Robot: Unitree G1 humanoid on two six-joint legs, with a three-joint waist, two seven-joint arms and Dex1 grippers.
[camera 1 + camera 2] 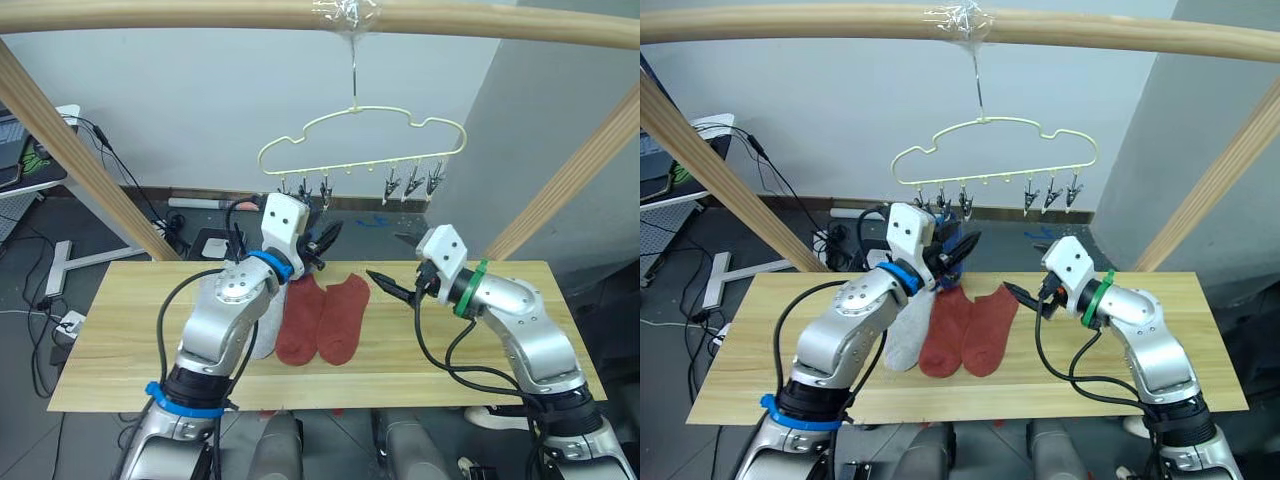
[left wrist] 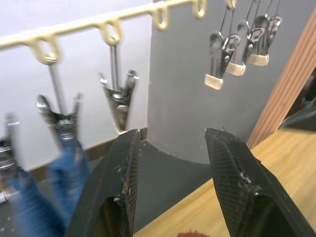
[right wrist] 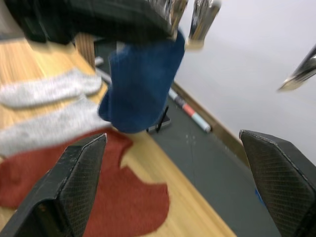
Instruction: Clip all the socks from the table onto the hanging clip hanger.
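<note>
Worktop socks: two rust-red fabric ankle socks (image 1: pixel 322 318) and two light-grey ones (image 3: pixel 47 106) lie on my yellowish plank worktop (image 1: pixel 120 340).
Hanger: pale-yellow wire clip hanger (image 1: pixel 362 140), six metal clips, blue sock (image 3: pixel 140 86) clipped.
Claws: left claw (image 2: pixel 170 163) and right claw (image 3: pixel 182 173) both apart, empty.

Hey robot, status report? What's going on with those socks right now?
Both grippers open, left gripper up near clip hanger. Blue socks clipped; red socks and grey socks on table. Nothing blocking.

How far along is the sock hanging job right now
Done: blue socks hang from clips at one end of the clip hanger. In hand: nothing; left claw and right claw are open. Left: two rust red socks and grey socks lie on the table.
</note>
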